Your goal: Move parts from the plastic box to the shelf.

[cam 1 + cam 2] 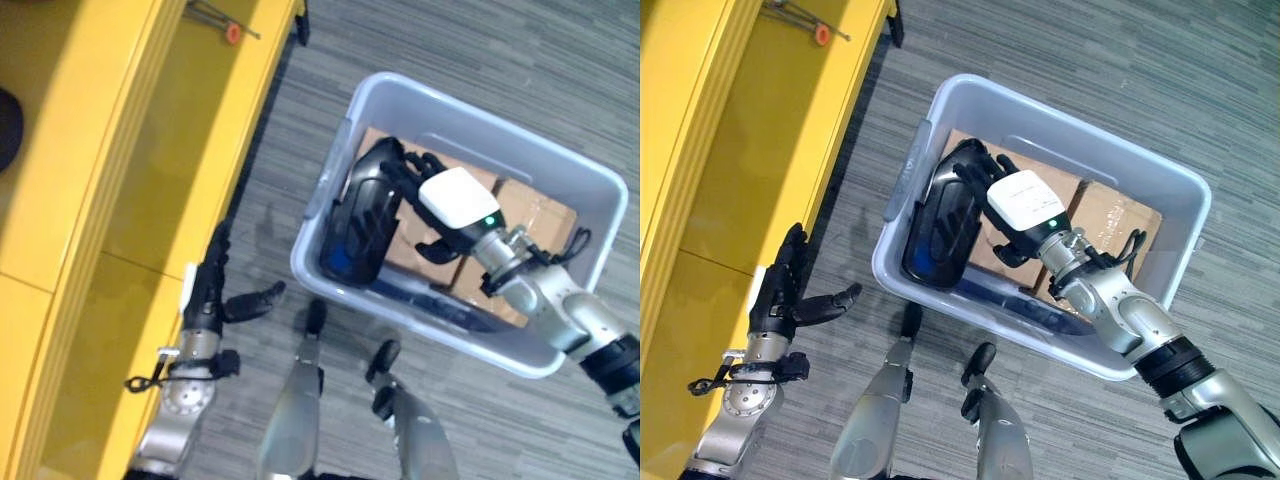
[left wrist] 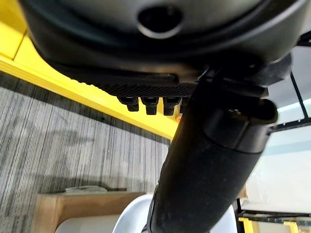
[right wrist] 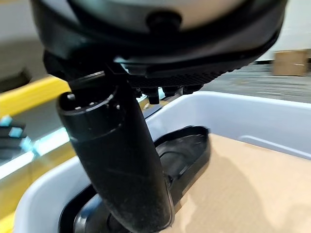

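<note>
Carpet (image 1: 480, 60), grey and striped, runs under a pale plastic box (image 1: 590, 190) that sits just beside the yellow shelf (image 1: 150, 200). In the left eye view a black moulded part (image 1: 365, 215) lies broad face up inside the box against the wall nearest the shelf, with brown cardboard (image 1: 535, 205) lying flat behind it on the box floor. The right hand (image 1: 455, 200) reaches into the box with its fingers open at the top edge of the part, not yet clamping it. The left hand (image 1: 210, 295) hangs outside the box, close to the shelf's edge, fingers straight and thumb spread, holding nothing. In the right eye view a small orange-tipped item (image 1: 820, 35) lies on the shelf surface, well away from the box. In the left wrist view the left hand's straight fingertips (image 2: 148, 104) point toward the shelf's yellow edge, with the box rim beyond. In the right wrist view the thumb hangs over the black part inside the box, beside the cardboard.
</note>
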Tool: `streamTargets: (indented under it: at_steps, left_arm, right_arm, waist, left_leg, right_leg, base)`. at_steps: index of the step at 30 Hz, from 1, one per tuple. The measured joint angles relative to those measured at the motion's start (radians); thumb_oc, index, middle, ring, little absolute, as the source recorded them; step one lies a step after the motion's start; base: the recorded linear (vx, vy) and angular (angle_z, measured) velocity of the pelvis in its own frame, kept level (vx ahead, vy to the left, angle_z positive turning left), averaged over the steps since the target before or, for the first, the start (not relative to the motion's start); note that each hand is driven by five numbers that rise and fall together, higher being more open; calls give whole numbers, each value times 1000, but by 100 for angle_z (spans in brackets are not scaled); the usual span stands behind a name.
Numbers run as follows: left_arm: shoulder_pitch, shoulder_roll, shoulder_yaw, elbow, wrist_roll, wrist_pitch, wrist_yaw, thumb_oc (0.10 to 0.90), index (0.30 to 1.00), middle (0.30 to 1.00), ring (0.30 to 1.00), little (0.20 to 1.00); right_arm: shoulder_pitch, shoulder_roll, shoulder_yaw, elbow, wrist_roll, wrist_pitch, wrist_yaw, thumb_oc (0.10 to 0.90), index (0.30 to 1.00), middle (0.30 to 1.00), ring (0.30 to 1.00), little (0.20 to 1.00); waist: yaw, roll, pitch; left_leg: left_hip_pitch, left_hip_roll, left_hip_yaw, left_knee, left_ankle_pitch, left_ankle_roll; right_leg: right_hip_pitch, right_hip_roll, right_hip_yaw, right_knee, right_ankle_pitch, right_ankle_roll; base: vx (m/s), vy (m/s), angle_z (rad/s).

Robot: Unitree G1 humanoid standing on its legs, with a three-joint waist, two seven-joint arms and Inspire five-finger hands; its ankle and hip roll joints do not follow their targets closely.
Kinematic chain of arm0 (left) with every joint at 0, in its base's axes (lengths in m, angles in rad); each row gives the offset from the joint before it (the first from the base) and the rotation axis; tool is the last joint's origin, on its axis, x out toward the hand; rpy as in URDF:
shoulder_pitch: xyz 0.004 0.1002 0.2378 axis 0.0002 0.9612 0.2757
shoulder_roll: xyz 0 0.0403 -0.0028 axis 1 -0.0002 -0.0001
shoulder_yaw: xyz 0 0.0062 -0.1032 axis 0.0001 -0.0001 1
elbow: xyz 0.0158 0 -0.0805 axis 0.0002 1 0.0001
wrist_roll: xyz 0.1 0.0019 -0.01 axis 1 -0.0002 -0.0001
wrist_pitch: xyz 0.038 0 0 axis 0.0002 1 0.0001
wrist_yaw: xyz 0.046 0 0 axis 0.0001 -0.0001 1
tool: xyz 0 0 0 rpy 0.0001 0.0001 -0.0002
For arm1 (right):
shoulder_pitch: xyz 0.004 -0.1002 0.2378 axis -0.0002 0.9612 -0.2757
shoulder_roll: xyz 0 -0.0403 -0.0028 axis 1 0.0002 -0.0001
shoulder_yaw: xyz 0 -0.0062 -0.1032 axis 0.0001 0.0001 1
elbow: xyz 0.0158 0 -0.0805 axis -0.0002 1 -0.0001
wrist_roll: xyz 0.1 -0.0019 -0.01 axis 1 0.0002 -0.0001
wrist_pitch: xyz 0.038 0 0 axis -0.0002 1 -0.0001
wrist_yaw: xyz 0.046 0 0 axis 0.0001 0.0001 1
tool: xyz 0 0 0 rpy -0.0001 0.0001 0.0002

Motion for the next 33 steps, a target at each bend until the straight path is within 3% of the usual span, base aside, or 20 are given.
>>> streamTargets:
  at_steps: [4, 11, 24, 33]
  left_arm:
    - [-2, 3, 6, 0, 0, 0, 1, 900, 1000, 1000, 1000, 1000]
    - [-10, 5, -1, -2, 1, -1, 3, 900, 1000, 1000, 1000, 1000]
    - [-13, 5, -6, 0, 2, -1, 9, 900, 1000, 1000, 1000, 1000]
    - [-13, 5, -16, 1, 2, -3, 28, 900, 1000, 1000, 1000, 1000]
  right_arm:
    - [-76, -70, 64, -5, -69, -23, 8, 900, 1000, 1000, 1000, 1000]
    - [-147, -95, 196, -8, -133, -42, 30, 900, 1000, 1000, 1000, 1000]
    - [-149, -85, 217, -6, -171, -41, 39, 900, 1000, 1000, 1000, 1000]
    - [-195, -86, 271, 5, -171, -23, 38, 900, 1000, 1000, 1000, 1000]
  waist:
    - [2, 0, 0]
    - [-1, -2, 1]
    - [-2, -4, 2]
    - [-18, -5, 2]
  left_leg:
    - [-28, -5, -7, 19, -1, 1]
    - [-63, -3, -18, 41, 0, 1]
    - [-68, -6, -23, 42, 0, 2]
    - [-154, -13, -28, 74, 1, 4]
  right_leg:
    - [-40, -15, -2, 58, -23, -5]
    - [-86, -22, -7, 120, -51, -17]
    - [-88, -24, -11, 122, -52, -16]
    - [-174, -35, -10, 163, -61, -22]
  base:
    - [-10, -15, 6]
    - [-8, -9, 3]
    - [1, 1, 0]
    - [-2, 2, 2]
